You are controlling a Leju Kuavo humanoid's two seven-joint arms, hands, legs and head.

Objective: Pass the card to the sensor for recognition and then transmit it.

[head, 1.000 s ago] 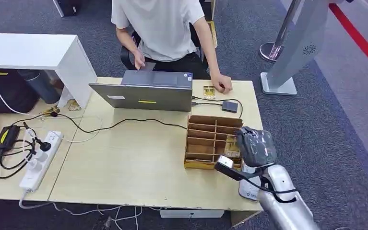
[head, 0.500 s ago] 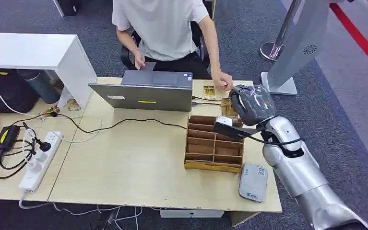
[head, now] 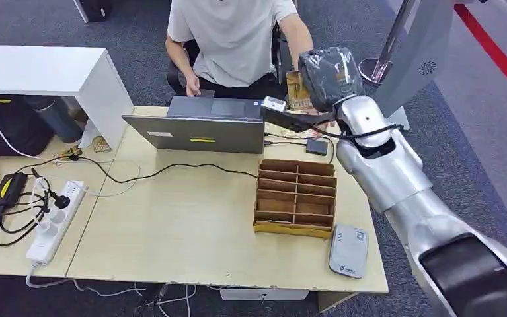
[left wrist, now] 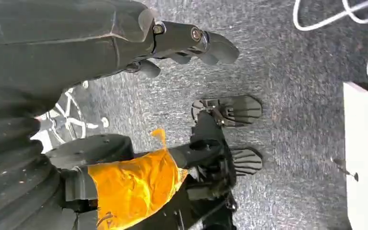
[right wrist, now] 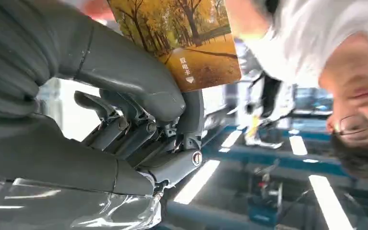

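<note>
My right hand (head: 328,74) is raised high above the table's far edge, in front of a seated person in a white shirt (head: 234,33). It pinches a card (right wrist: 182,38) printed with autumn trees between thumb and fingers; the same card (head: 295,89) sticks out toward the person. The person's forearm (head: 298,30) comes down beside my hand, and where it ends is hidden behind my hand. A small dark square sensor (head: 316,146) with a cable lies on the table below my arm. My left hand (left wrist: 177,38) hangs over grey carpet, holding nothing.
A wooden compartment box (head: 295,198) stands on the table's right side, with a grey flat device (head: 348,251) near the front edge. An open laptop (head: 201,129) faces the person. Cables and a power strip (head: 55,221) lie at left. A grey stand (head: 406,66) rises at right.
My right arm rose from the wooden box, passed over the sensor area and lifted the card up toward the person. The person's hand is now behind mine.
</note>
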